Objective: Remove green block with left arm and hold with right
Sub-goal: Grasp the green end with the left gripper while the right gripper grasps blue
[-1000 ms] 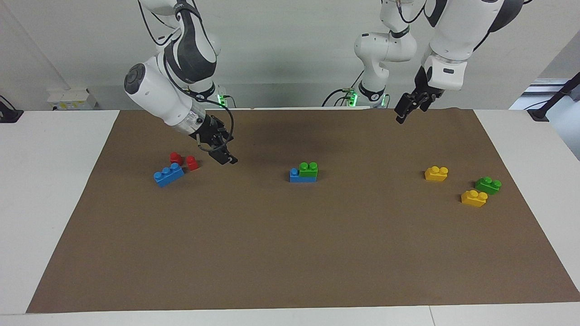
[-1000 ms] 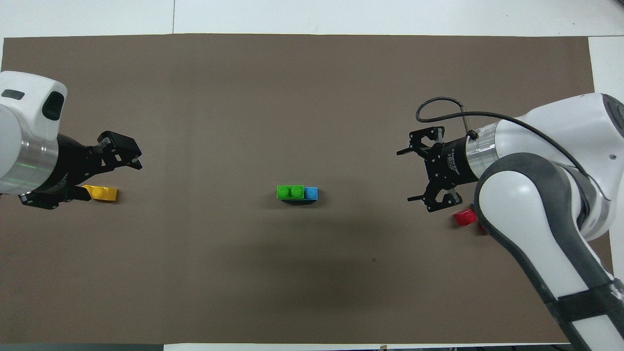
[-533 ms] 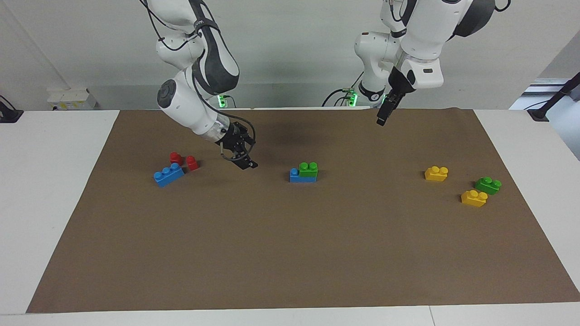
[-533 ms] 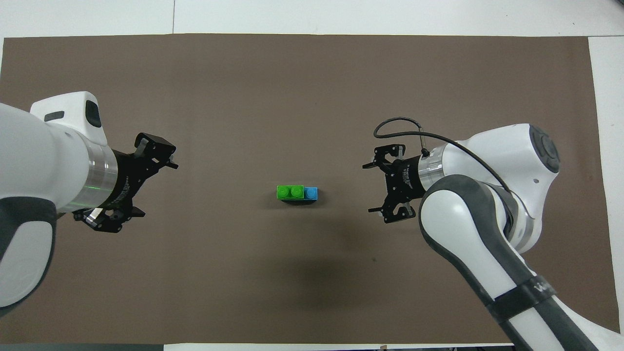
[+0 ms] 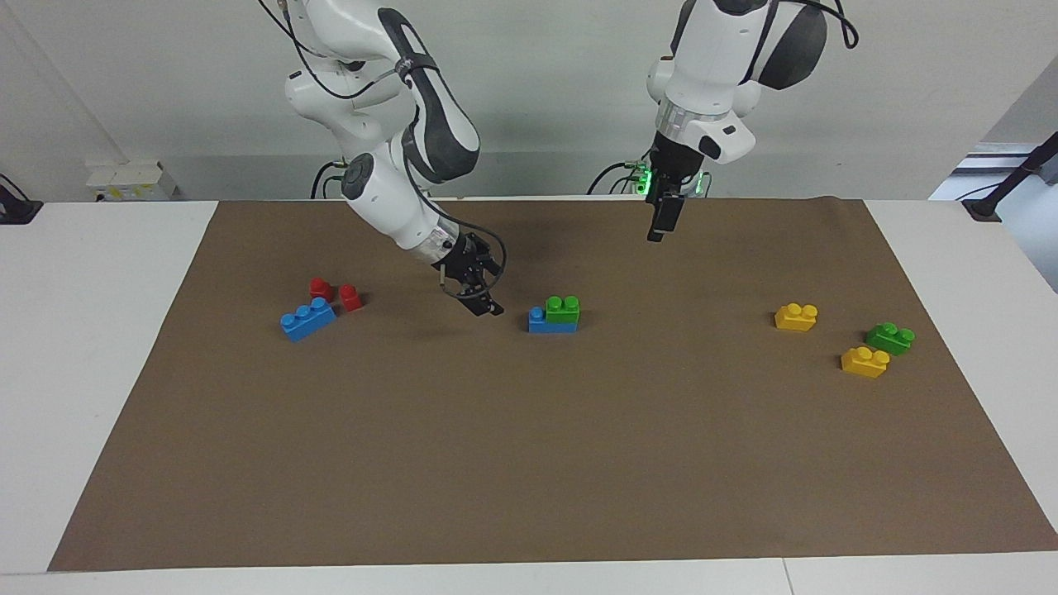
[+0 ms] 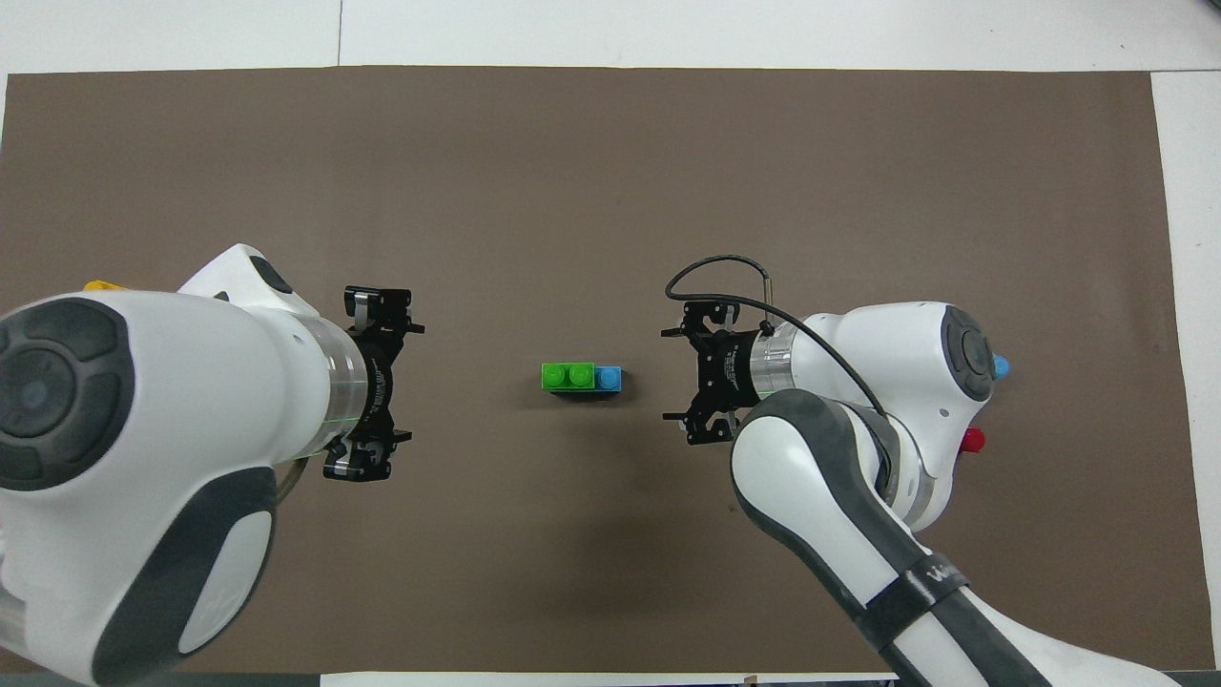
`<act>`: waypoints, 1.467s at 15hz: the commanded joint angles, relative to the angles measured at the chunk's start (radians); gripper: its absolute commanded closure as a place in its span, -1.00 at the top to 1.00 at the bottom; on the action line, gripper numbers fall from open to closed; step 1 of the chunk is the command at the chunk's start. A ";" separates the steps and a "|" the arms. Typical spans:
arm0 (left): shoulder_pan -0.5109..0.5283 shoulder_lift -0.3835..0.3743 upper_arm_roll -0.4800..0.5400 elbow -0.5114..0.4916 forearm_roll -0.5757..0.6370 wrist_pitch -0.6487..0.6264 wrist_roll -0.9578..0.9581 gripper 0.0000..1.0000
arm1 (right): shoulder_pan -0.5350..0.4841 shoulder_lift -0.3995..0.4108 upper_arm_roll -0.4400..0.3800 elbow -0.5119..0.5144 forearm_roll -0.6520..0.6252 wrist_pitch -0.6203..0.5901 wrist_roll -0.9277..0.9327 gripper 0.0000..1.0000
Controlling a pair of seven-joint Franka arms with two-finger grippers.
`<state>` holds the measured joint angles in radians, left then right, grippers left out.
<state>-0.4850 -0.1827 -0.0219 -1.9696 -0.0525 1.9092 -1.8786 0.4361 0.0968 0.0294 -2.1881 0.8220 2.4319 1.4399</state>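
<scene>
Flanking the green block (image 6: 567, 376) with bare mat between, left hand (image 6: 374, 385) and right hand (image 6: 694, 373) both spread.

A robotics lab: bare white table (image 5: 99, 347), brown mat (image 5: 529, 463), plain wall (image 5: 537, 83).

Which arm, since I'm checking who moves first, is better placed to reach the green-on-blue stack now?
Right. The right gripper hangs low, open, just beside the blue brick under the green block; the left gripper, also open, is high above the mat, clear of it.
</scene>
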 commanded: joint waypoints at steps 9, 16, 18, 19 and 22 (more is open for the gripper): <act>-0.104 0.169 0.016 -0.040 -0.009 0.223 -0.318 1.00 | 0.104 0.152 -0.002 0.018 0.060 0.209 0.011 1.00; -0.127 0.275 0.017 -0.018 0.002 0.307 -0.392 1.00 | 0.151 0.204 -0.002 0.056 0.097 0.272 0.011 1.00; -0.138 0.292 0.017 -0.018 0.002 0.314 -0.415 1.00 | 0.168 0.221 -0.002 0.062 0.109 0.292 0.011 1.00; -0.147 0.296 0.017 -0.022 0.006 0.326 -0.422 1.00 | 0.171 0.224 -0.002 0.062 0.117 0.314 0.011 1.00; -0.161 0.302 0.017 -0.029 0.010 0.340 -0.438 1.00 | 0.184 0.231 -0.002 0.062 0.118 0.322 0.010 0.98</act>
<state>-0.6143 0.1075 -0.0210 -2.0057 -0.0523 2.2298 -2.2871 0.6086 0.3076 0.0294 -2.1445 0.9114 2.7313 1.4502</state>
